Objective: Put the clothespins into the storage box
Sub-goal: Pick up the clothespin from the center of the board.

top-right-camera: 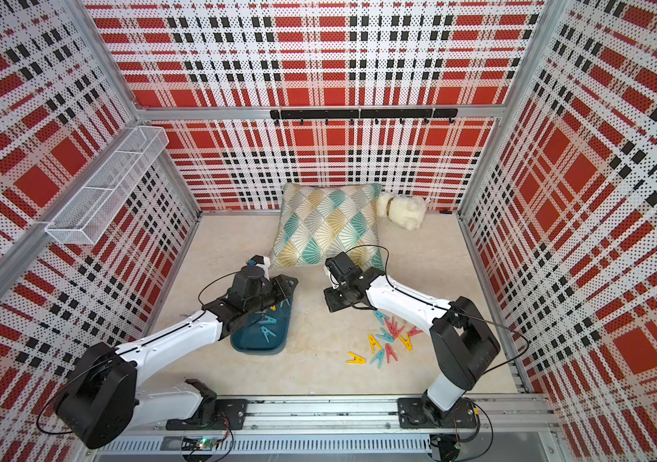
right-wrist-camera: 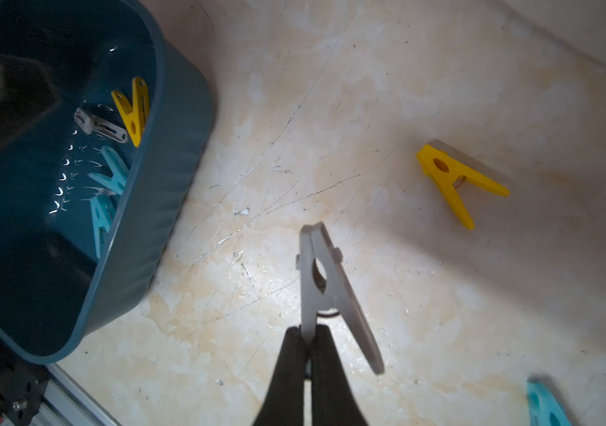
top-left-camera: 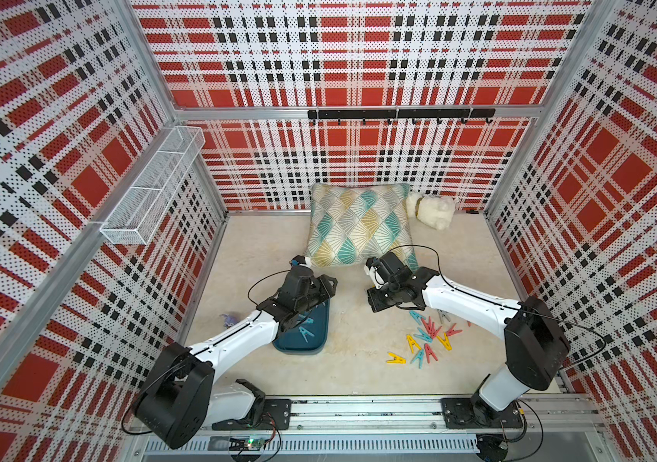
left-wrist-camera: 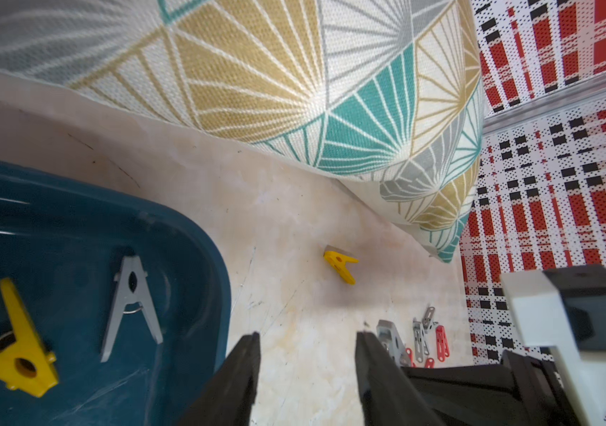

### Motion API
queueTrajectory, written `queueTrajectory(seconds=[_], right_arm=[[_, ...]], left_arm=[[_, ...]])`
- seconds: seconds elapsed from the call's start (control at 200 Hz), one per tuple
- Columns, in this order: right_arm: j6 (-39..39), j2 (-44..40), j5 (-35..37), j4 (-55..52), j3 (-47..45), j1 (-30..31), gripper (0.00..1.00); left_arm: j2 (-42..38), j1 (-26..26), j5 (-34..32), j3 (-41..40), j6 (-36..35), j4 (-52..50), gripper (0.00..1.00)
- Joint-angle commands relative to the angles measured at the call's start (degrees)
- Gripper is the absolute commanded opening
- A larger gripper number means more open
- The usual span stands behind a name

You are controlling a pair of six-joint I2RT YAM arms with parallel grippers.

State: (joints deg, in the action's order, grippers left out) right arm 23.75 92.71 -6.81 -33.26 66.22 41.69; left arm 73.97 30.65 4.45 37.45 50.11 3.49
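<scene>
- The left jaws hang over the far end of the dark teal storage box; two teal clothespins lie in it, on the near side of those jaws.
- The right jaws hang over bare table, apart from the left; mixed-colour clothespins lie scattered on the near side of them.
- A patterned cushion lies beyond both jaws.

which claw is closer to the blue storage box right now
Left. The left claw hangs open at the far end of the storage box, just beside its rim. The right claw is well off to the box's side, shut on a grey clothespin.
</scene>
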Motion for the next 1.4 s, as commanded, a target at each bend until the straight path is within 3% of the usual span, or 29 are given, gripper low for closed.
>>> queueTrajectory(seconds=[0.0, 0.872, 1.398], right_arm=[[1.2, -2.8, -2.1, -1.3, 0.8, -0.3, 0.00], [3.1, -5.1, -11.4, -0.1, 3.2, 0.9, 0.04], [3.8, -1.3, -11.3, 1.0, 5.8, 2.7, 0.04]], left_arm=[[1.5, 1.7, -0.3, 2.3, 0.7, 1.5, 0.49], [2.9, 4.6, 1.6, 2.1, 4.0, 5.1, 0.52], [2.8, 6.2, 3.5, 0.2, 7.3, 10.0, 0.53]])
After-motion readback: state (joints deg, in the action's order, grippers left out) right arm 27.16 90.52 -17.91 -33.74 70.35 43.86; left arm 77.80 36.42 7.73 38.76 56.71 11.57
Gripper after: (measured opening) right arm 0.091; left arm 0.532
